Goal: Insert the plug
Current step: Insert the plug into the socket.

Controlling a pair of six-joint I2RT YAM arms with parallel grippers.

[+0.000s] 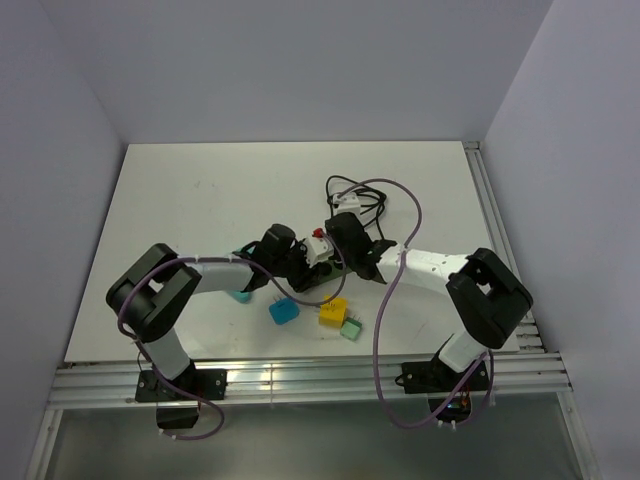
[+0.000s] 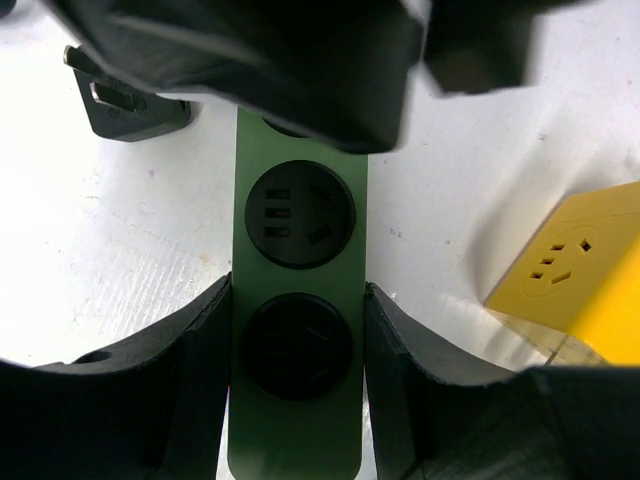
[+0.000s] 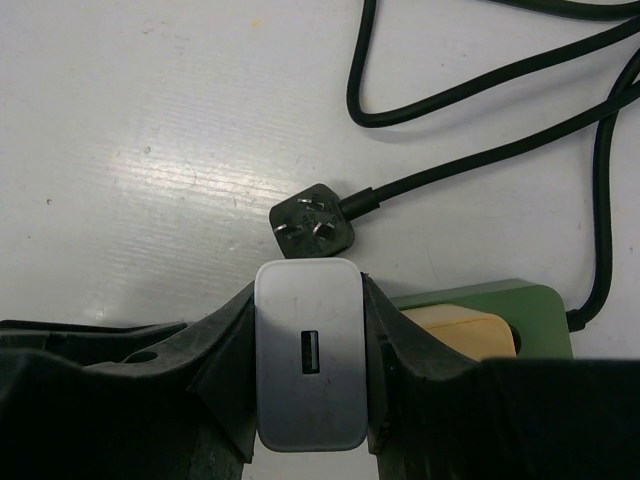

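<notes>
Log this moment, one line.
left gripper: shut on green power strip | right gripper: shut on white charger | black plug: on table

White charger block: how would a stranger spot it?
On the white table, find the right gripper by the green power strip. It clamps the white rectangular charger block; unlike the loose black three-pin plug nearby, it shows a USB slot.

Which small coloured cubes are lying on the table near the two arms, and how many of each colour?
Blue cube: 1
Yellow cube: 1
Pale green cube: 1
Teal cube, partly hidden: 1
Total: 4
</notes>
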